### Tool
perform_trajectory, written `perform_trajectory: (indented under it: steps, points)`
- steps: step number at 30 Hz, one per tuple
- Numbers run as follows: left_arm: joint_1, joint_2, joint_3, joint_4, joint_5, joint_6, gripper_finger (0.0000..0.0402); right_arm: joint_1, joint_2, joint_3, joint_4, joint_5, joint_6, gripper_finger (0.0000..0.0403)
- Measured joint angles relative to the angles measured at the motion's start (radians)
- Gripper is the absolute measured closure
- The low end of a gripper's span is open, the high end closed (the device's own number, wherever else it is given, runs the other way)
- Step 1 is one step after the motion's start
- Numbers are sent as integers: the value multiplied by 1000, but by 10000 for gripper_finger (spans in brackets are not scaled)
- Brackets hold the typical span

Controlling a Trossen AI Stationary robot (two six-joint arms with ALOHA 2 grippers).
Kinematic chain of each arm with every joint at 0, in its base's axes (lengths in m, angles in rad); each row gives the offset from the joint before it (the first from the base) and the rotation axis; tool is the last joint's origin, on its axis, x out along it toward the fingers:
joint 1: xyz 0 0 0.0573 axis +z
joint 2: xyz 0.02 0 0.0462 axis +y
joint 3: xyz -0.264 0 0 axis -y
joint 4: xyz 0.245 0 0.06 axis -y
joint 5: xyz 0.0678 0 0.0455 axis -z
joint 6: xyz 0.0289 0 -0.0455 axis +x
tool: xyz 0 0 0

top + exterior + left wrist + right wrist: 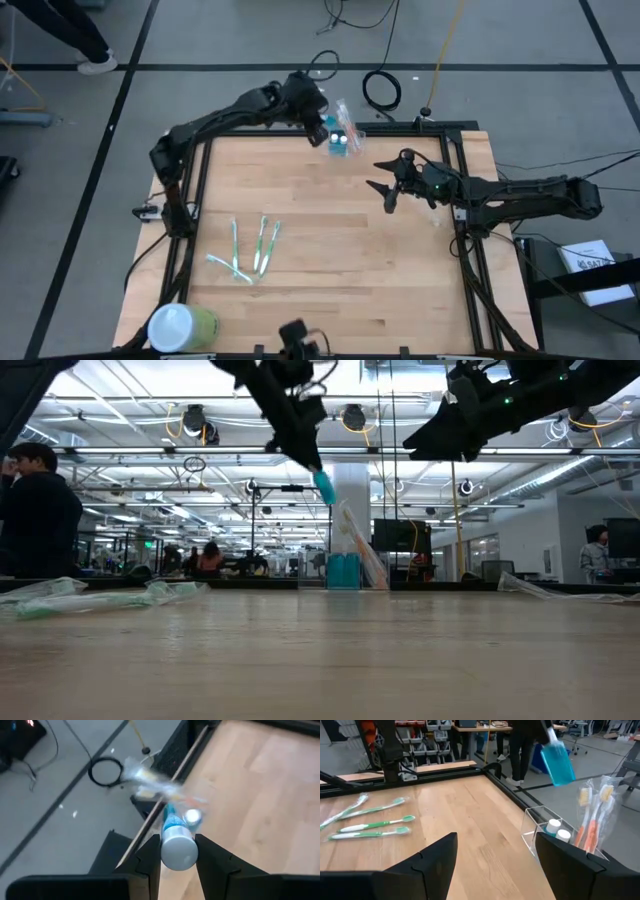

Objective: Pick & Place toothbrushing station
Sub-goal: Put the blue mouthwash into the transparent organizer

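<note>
the right gripper (pixel 383 190) hangs above the bare wood with its jaws spread wide and nothing in them, apparently waiting. ahead of it, near the table's far edge, sits the toothbrushing station (pixel 555 837), already holding wrapped brushes and small bottles. just above the station, the left gripper (pixel 322 128) pinches a blue tube (pixel 555 762), tilted, probably to drop it in. the green toothbrushes (pixel 255 250) lie close together behind.
</note>
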Motion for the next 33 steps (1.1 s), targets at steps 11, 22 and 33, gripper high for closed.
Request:
perform_trajectory:
  steps: [11, 22, 33]
  points:
    - [100, 109, 0, 56, 135, -3, 303, 0, 0, 0, -1, 0, -4, 145]
    - [62, 181, 0, 66, 142, 0, 303, 0, 0, 0, 0, 0, -4, 147]
    - [49, 191, 1, 53, 134, -4, 303, 0, 0, 0, 7, 0, -4, 147]
